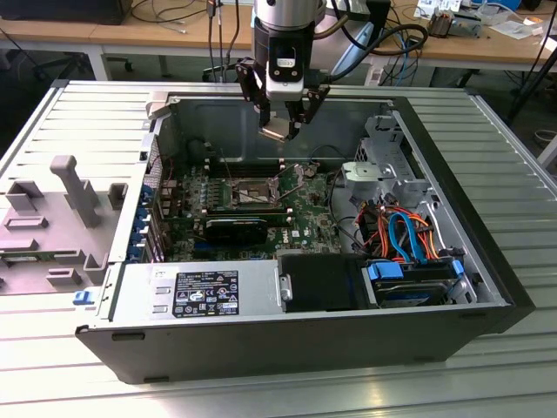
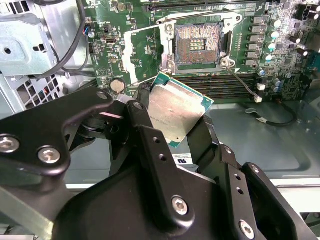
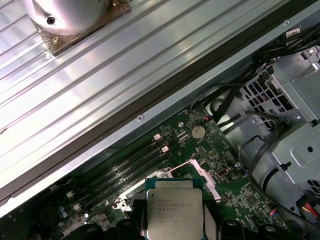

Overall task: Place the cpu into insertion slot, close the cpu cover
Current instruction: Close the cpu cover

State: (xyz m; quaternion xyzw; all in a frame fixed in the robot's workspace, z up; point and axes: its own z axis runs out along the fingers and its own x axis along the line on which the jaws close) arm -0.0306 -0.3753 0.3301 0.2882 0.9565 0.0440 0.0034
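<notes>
Nearest stands the computer case (image 1: 287, 344) on the table (image 1: 487, 383), its side open. Over its far part hangs the tool (image 1: 280, 129), gripping the tilted cpu (image 2: 176, 112) by two opposite edges, apart from the motherboard (image 1: 305, 218). Below, the insertion slot (image 2: 197, 44) lies bare, the cpu cover (image 2: 131, 50) swung open beside it.

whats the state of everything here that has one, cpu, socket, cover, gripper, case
cpu: gripped by its edges, held in the air, not yet seated
insertion slot: empty, contacts exposed
cpu cover: swung open, lying back beside the insertion slot
gripper: shut on the cpu, inside the case opening
computer case: side panel off, inside exposed
</notes>
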